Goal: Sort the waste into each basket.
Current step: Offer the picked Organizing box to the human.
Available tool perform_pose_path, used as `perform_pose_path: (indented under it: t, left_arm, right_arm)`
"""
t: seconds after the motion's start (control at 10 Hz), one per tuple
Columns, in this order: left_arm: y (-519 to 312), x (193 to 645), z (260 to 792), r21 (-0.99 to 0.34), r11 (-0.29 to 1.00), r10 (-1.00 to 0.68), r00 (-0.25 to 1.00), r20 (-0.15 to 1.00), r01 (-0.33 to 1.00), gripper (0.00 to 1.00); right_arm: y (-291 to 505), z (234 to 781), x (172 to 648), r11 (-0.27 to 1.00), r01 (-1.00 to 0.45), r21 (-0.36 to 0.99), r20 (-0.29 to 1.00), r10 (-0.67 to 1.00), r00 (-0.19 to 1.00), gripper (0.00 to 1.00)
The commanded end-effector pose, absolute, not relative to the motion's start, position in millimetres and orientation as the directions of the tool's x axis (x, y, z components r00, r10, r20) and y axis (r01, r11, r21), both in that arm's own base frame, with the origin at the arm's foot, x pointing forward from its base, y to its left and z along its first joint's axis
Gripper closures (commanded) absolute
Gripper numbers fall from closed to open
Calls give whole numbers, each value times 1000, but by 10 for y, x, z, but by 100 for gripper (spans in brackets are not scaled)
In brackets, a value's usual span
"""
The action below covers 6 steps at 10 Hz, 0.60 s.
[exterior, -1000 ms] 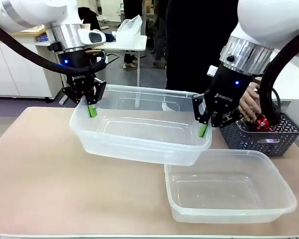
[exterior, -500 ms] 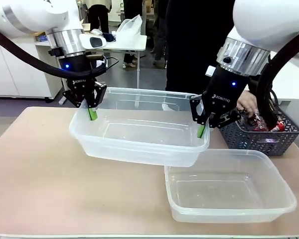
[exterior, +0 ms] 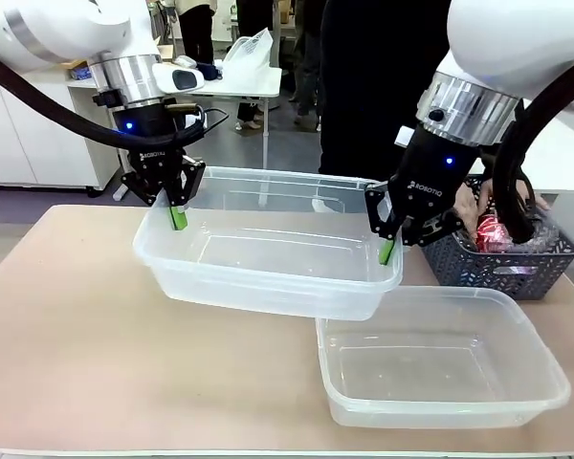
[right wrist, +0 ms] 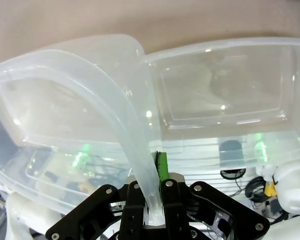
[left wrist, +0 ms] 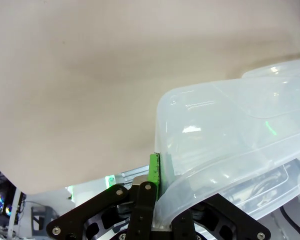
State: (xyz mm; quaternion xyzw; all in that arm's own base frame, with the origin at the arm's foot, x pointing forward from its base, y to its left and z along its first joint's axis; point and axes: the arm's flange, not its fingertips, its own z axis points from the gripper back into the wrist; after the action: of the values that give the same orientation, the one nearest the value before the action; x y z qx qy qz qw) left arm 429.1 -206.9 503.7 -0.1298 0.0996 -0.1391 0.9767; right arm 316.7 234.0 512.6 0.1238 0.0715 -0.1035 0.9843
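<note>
Both grippers hold one clear basket [exterior: 268, 285] by its short end walls, lifted above the table with its right end over the other basket. My left gripper [exterior: 176, 218] is shut on the left wall, and the left wrist view shows its green pad [left wrist: 154, 169] pressed against that wall [left wrist: 215, 125]. My right gripper [exterior: 387, 251] is shut on the right wall [right wrist: 135, 145]. The second clear basket [exterior: 440, 413] rests empty on the table at the front right, and it also lies beyond the held wall as the second basket [right wrist: 220, 85]. A red can [exterior: 489, 232] lies in the dark grey lattice basket [exterior: 497, 270].
A person's hand [exterior: 485, 199] reaches into the dark grey lattice basket at the right, just behind my right arm. The person stands at the far side. Bare tan tabletop [exterior: 77, 325] spreads to the left and front.
The held basket has stayed in place with both grippers. The person's hand has moved inside the lattice basket, and the red can has shifted with it.
</note>
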Motion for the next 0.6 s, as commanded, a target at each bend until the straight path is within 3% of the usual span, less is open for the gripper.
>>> perform_pose_path:
  t: [0.0,0.5]
  left_arm:
    - [-2042,4293,5110,-293,923,-306,938,-162,250,97]
    - [-2042,4293,5110,-293,923,-306,938,-162,250,97]
  right_arm:
    - [2289,5132,3194,946,219,241,-169,-181,969,96]
    - [2289,5132,3194,946,219,241,-169,-181,969,96]
